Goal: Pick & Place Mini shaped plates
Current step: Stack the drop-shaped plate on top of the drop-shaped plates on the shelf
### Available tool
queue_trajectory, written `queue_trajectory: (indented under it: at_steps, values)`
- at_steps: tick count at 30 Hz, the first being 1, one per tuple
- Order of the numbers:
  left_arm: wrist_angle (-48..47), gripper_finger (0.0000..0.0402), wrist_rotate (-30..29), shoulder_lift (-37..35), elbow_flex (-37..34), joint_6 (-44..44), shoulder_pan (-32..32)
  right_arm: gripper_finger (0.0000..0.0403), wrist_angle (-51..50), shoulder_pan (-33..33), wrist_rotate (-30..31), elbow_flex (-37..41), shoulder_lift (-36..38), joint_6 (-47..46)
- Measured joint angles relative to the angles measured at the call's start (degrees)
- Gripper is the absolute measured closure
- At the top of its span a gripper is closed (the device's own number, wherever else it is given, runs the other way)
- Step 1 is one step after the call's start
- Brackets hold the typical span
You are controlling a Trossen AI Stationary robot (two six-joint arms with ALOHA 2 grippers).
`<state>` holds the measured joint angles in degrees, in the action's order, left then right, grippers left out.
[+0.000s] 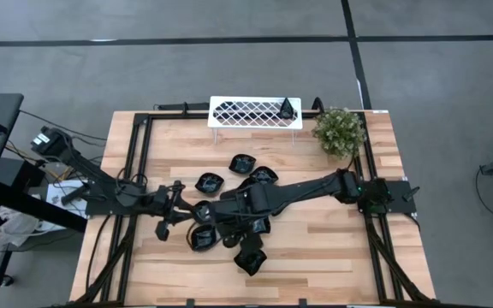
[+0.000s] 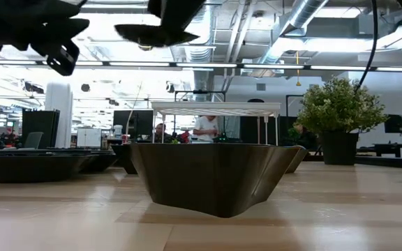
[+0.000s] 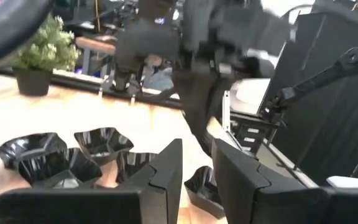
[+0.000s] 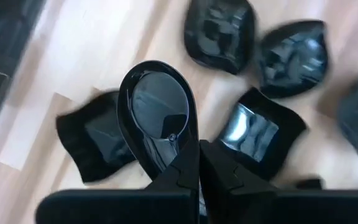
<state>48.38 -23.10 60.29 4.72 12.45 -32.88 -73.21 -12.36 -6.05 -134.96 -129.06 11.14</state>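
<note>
Several glossy black mini shaped plates [image 1: 242, 162] lie bottom down in a loose cluster at the middle of the wooden table [image 1: 332, 248]; one [image 2: 215, 178] stands close in the low view. My right gripper [image 4: 199, 167], reaching in from the right, is shut on a teardrop-shaped plate [image 4: 157, 112], which shows high up in the low view [image 2: 160, 31]. My left gripper [image 3: 197, 180] is open with nothing between its fingers, just left of the cluster [image 1: 165, 221]. One more black plate [image 1: 289, 108] sits on the white lattice tray [image 1: 246, 112] at the far edge. My right gripper pinches the teardrop plate's rim at its narrow end [image 4: 180, 152] between its two fingers, which point steeply down from above. The plate is lifted clear of the table and of the other plates, its hollow side toward the wrist camera and its broad end away from the fingers.
A small green plant [image 1: 341, 130] in a dark pot stands at the far right corner, next to the tray. Black frame rails [image 1: 139, 162] run along the table's left and right sides. People stand in the room beyond the table [image 2: 204, 129].
</note>
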Motion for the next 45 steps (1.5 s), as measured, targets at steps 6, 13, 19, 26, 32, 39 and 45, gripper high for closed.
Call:
queue_trajectory:
  at_steps: [6, 13, 19, 26, 32, 39, 45]
  values:
    - [-0.07, 0.0312, 1.93, 7.68, 3.94, 4.68, 2.61, 0.0403, -4.48, 0.18, 3.80, 0.34, 3.24, 0.82]
    - [0.13, 0.0299, 9.10, 16.20, 11.45, 7.12, 6.77, 0.0403, -4.78, 0.00, 6.15, 4.49, 8.13, 0.38]
    - [0.09, 0.0259, 10.56, 21.00, 14.75, 20.98, 13.42, 0.0403, -5.61, -0.79, 9.59, 11.14, 13.84, -1.79]
    - [2.21, 0.0220, 12.54, 23.68, 17.35, 28.31, 17.50, 0.0403, -1.79, 0.74, 10.54, 19.27, 19.56, 0.17]
    - [2.36, 0.0216, 12.58, 26.94, 21.77, 29.04, 17.61, 0.0403, 1.46, 3.39, 10.53, 23.19, 21.31, 1.44]
    - [2.25, 0.0219, 13.98, 29.89, 24.03, 29.99, 17.61, 0.0403, 3.17, 4.40, 10.58, 23.17, 21.27, 2.52]
    - [2.30, 0.0220, 13.65, 30.47, 24.25, 30.26, 17.61, 0.0403, 4.93, 4.26, 10.41, 23.17, 21.23, 4.09]
